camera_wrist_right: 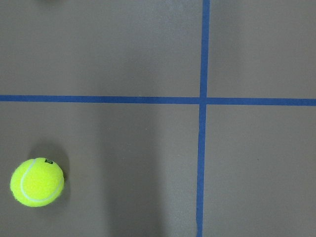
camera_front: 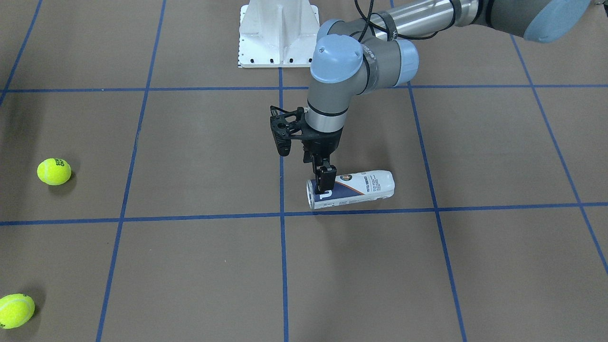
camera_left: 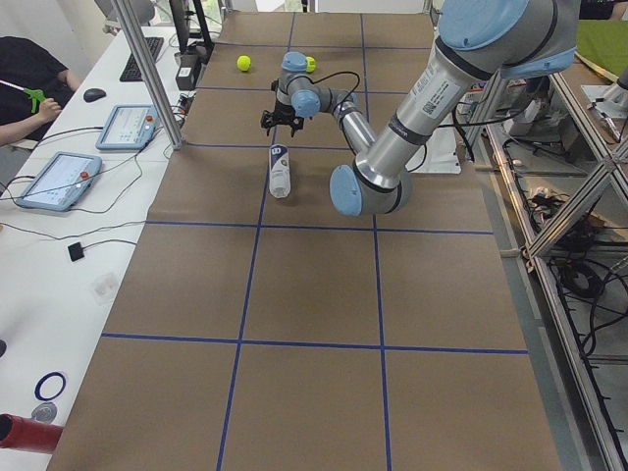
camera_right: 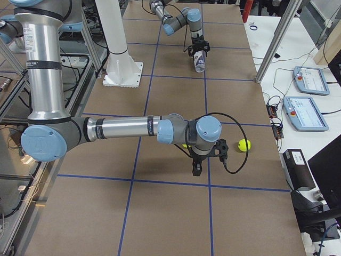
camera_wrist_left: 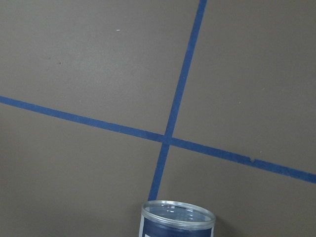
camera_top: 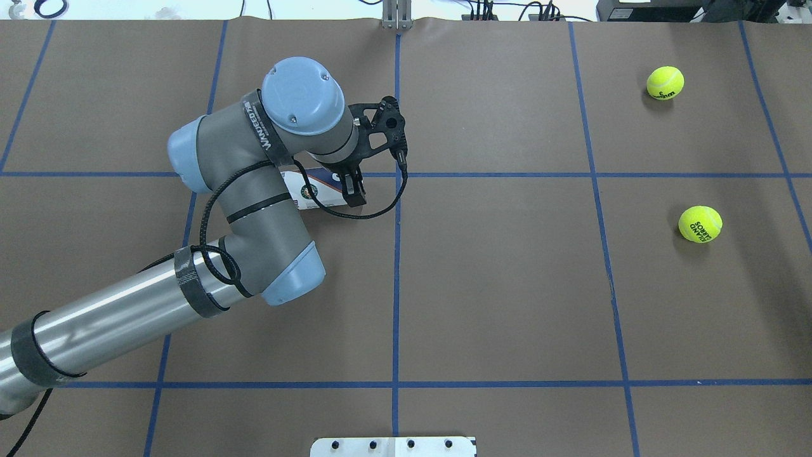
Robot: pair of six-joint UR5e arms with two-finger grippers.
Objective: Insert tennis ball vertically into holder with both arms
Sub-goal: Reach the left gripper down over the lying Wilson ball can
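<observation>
Nearest and largest, the left arm (camera_top: 241,209) is extended over the middle of the table (camera_front: 190,156). The right arm (camera_right: 122,129) is caught mainly by the right-end camera, stretched low over the table's other half. A white pedestal base (camera_front: 278,33) is noted at the robot's edge.

The tennis-ball can (camera_front: 365,187) is laid on its side just beside a blue tape crossing (camera_wrist_left: 167,139), with its open mouth toward the robot's right. One tennis ball (camera_front: 54,171) and a second ball (camera_front: 16,311) are left well apart from it on the right-hand side.

The left gripper (camera_front: 327,183) is pointed straight down just behind the can's mouth. Its fingers are wide open, not yet drawn in onto the wall. The right gripper (camera_right: 196,169) is pointed down near a ball; its spread cannot be told.

The step is judged to be standing the can upright, mouth up.
- The squeeze should be kept light, since thin clear plastic is likely to buckle.
- The can should be lifted clear of the table before it is turned, as a round body may roll or slip.
- The closed end should be set flat on the table.
- The mouth should be left unobstructed, so a ball can be dropped in from above.
</observation>
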